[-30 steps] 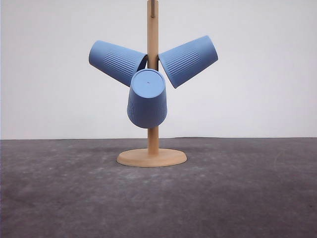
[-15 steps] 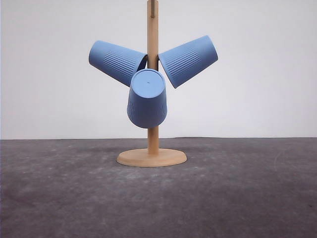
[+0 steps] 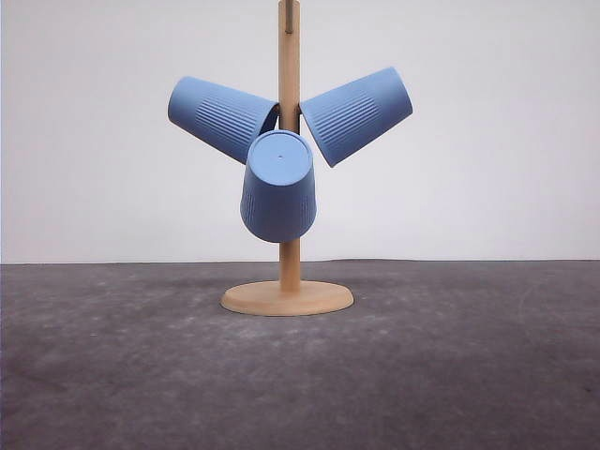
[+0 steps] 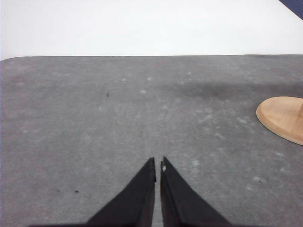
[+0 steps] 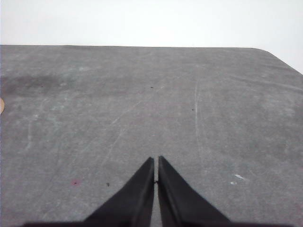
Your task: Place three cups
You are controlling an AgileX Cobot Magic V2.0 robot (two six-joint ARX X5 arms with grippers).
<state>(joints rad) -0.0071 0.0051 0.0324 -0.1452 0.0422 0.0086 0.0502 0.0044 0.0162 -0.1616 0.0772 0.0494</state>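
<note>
- Against the frames from a second and half a second ago, I find nothing moved in the front view: all three cups hang where they were.
- The left cup [image 3: 217,116] and right cup [image 3: 358,113] tilt outward from the wooden stand [image 3: 289,234]; the front cup [image 3: 278,186] hangs lower, base toward me, covering part of the post.
- The stand sits on the grey bench [image 3: 450,375].
- My left wrist view adds the left end effector [image 4: 157,166], jaws nearly touching and holding nothing, with the stand's round base [image 4: 283,118] off to one side.
- My right wrist view gives the right end effector [image 5: 156,161], likewise pinched together and empty over bare bench.
</note>
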